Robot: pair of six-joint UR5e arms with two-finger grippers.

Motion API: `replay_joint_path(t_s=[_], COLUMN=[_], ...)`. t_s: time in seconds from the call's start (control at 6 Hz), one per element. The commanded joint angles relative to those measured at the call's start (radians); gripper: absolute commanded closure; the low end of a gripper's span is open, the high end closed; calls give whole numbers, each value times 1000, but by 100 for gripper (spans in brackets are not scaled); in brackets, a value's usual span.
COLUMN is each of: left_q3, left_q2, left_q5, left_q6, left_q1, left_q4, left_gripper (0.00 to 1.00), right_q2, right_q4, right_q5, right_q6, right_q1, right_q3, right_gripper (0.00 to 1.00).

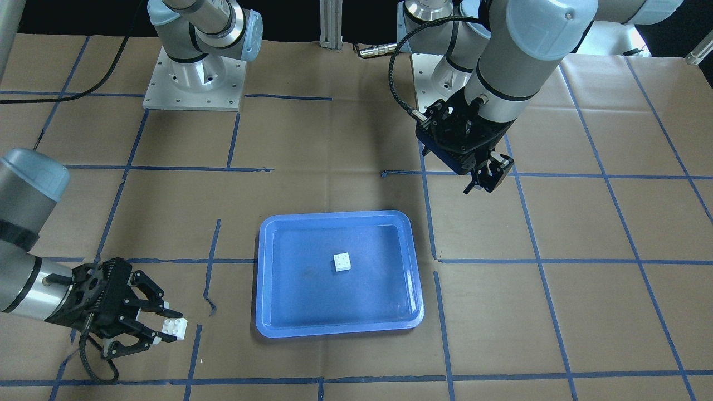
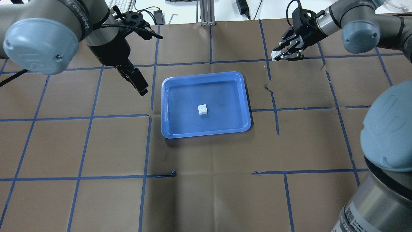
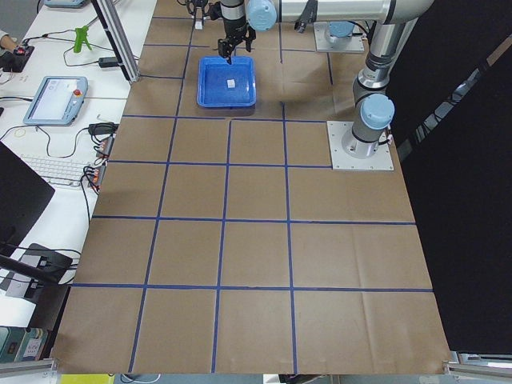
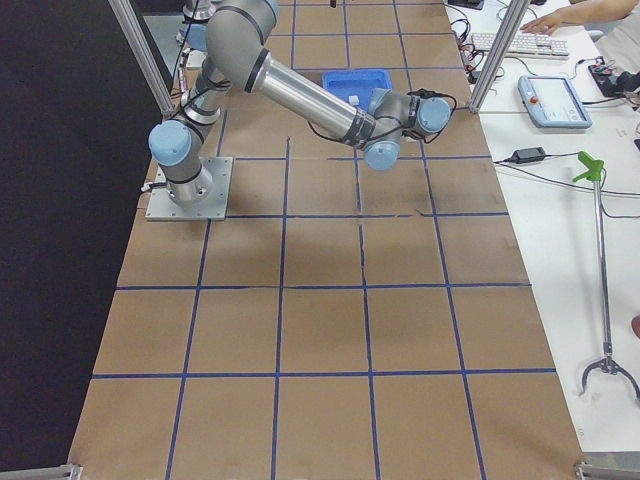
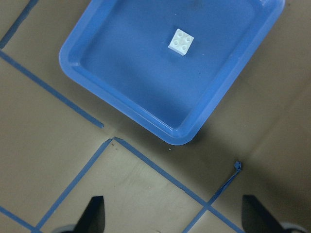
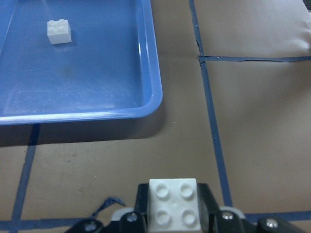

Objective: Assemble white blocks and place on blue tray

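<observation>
One white block (image 1: 342,261) sits studs up in the middle of the blue tray (image 1: 312,295); both also show in the overhead view, the block (image 2: 202,109) on the tray (image 2: 225,93). My right gripper (image 1: 170,327) is shut on the second white block (image 1: 174,328), low over the table beside the tray's short side. The right wrist view shows that block (image 6: 173,206) studs up between the pads. My left gripper (image 1: 480,186) is open and empty, raised beyond the tray's other side. The left wrist view shows its fingertips (image 5: 95,216) wide apart, with the tray (image 5: 121,63) ahead.
Brown paper with a blue tape grid covers the table. Both arm bases (image 1: 195,78) stand at the robot's side. A torn tape end (image 2: 173,174) lies near the tray. A keyboard and a pendant (image 3: 56,96) lie past the table's edge.
</observation>
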Motion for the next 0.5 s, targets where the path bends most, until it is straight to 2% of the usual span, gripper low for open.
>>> replay_joint_path(t_s=[0.0,0.17,0.33], left_q3=[-3,-3,-3], left_q2=[38,49,67], left_q5=[28,28,28], left_q6=[-274,-473,-592], left_q1=[24,27,27], left_q4=[12,15,20], left_gripper=[1,1,1], right_q2=[-89,-91,-83], right_q4=[-203,-444,-626], right_q5=[5,0,-4], right_q6=[115,293,442], right_q1=[53,135,206], right_q3=[223,334,395], right_gripper=[74,74,73])
